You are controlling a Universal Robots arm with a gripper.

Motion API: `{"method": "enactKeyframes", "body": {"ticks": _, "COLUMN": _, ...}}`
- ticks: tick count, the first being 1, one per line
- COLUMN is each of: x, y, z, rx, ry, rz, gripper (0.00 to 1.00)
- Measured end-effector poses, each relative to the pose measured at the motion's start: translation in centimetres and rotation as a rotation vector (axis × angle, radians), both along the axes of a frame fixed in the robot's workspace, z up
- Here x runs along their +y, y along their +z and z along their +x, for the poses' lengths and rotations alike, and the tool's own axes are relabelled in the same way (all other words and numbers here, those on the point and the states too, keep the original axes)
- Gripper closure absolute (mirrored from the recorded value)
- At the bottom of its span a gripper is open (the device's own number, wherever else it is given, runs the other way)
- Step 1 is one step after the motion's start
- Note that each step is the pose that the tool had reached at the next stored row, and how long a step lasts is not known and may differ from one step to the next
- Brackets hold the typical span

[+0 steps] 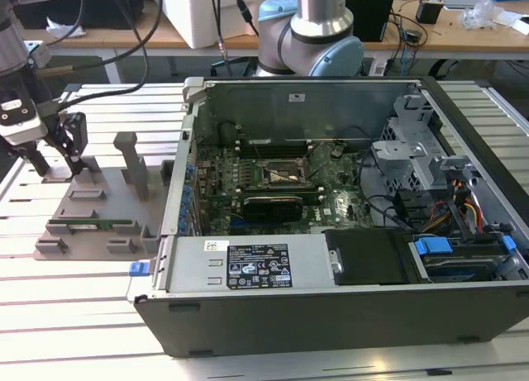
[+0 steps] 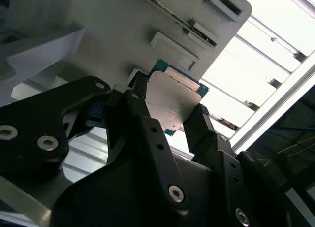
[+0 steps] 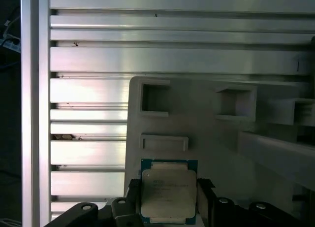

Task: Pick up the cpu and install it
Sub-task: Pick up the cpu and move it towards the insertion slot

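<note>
Black metal fingers point(image 2: 203, 128) of the gripper point(image 2: 170, 109) press against two opposite edges of the small flat square cpu point(image 2: 174, 101) with its silvery-grey metal top and thin green rim, so it looks clamped, right at the pale grey plastic fixture tray point(image 1: 99, 207) on the slatted aluminium table point(image 1: 74, 315), at the exterior view's left. Whether the chip is clear of the tray or resting on it I cannot tell. I'd judge the pick underway and the install not yet done, since the black-framed square socket point(image 1: 281, 174) inside the open dark grey computer case point(image 1: 331, 307) lies well apart from the chip.

open computer case point(image 1: 331, 315), grey fixture point(image 1: 107, 191), slatted table point(image 1: 66, 315)
</note>
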State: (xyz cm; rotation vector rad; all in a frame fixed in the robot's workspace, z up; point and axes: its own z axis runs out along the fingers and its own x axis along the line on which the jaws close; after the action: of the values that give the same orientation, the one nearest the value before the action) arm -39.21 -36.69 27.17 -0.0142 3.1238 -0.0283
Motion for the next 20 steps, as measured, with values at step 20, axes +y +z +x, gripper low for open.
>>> {"method": "enactKeyframes", "body": {"ticks": 20, "x": 0.01, "y": 4.14, "z": 0.0, "rx": 0.0, "ry": 0.0, "rz": 0.0, "gripper": 0.46}}
